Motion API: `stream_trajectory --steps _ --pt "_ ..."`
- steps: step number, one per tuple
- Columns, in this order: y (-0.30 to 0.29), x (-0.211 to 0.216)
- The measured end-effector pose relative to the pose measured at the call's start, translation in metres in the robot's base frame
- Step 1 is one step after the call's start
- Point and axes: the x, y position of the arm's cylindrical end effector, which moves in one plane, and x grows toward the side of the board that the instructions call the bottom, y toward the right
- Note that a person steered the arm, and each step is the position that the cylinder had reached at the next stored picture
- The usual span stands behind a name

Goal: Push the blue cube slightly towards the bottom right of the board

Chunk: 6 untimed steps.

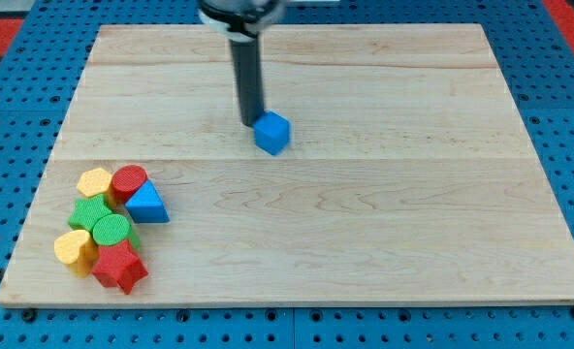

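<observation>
The straight dark rod is hanging down from the view's top, and my tip point(251, 122) is sitting on the pale wooden board point(384, 223) just at the upper-left side of the small blue plastic cube point(273, 133). The two look to be touching or nearly so; the exact contact is too fine to tell. The rod is a bare pusher with nothing that opens or closes, and it is holding nothing.

The blue cube is lying a little above the board's middle, slightly toward the view's left of centre. Toward the view's bottom and right of it, only bare wood is showing out to the board's edges, so nothing is standing in that direction.

All the other blocks are crowding together near the board's bottom-left corner, well apart from the cube. A yellow block with flat facets point(95, 182) is sitting at the cluster's top left, touching a red cylinder point(129, 181) beside it. A blue triangular block point(147, 204) is lying just to the right of that cylinder. Below them, a green block of unclear shape point(89, 213) is pressing against a green cylinder point(111, 230). A yellow heart-like block point(73, 249) is resting at the lower left, and a red star-shaped block point(119, 267) is sitting lowest.

The board is resting on a blue perforated surface point(15, 126).
</observation>
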Motion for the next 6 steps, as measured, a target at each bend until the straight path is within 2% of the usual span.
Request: stream_trajectory --steps 2,3,4,5,6 --pt "0.122 0.099" --pt "0.141 0.120" --pt "0.092 0.124" --pt "0.096 0.152" --pt "0.107 0.154"
